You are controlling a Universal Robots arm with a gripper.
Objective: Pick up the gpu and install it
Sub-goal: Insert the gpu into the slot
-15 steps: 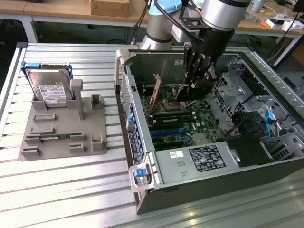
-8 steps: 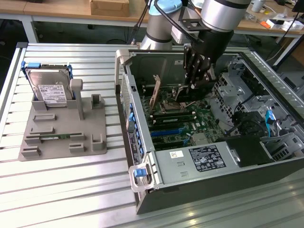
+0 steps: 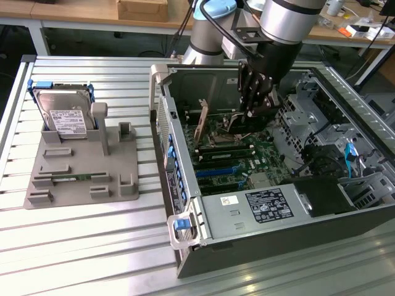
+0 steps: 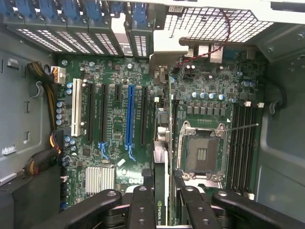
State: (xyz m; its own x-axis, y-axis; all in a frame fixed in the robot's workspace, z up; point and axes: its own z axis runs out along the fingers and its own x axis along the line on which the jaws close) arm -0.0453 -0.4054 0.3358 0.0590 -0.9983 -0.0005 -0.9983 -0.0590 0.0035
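Gripper (image 3: 250, 111) down inside the open PC case (image 3: 185, 203), closed tight on the gpu (image 3: 216, 123). Gpu held up on its edge, just above the green board (image 4: 114, 157), w/ its silver end near the back wall of the case. In wrist view, black fingers (image 4: 143, 210) pinch the thin card (image 4: 161, 143) from both sides, over the slots beside the long blue slot (image 4: 129, 117). Hard drive (image 3: 66, 117) standing in the gray holder (image 3: 86, 179) on the table, well apart from the case, at exterior view's left.

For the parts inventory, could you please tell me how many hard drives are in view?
1: the hard drive stands in the grey holder at the exterior view's left; others may be hidden inside the computer case.
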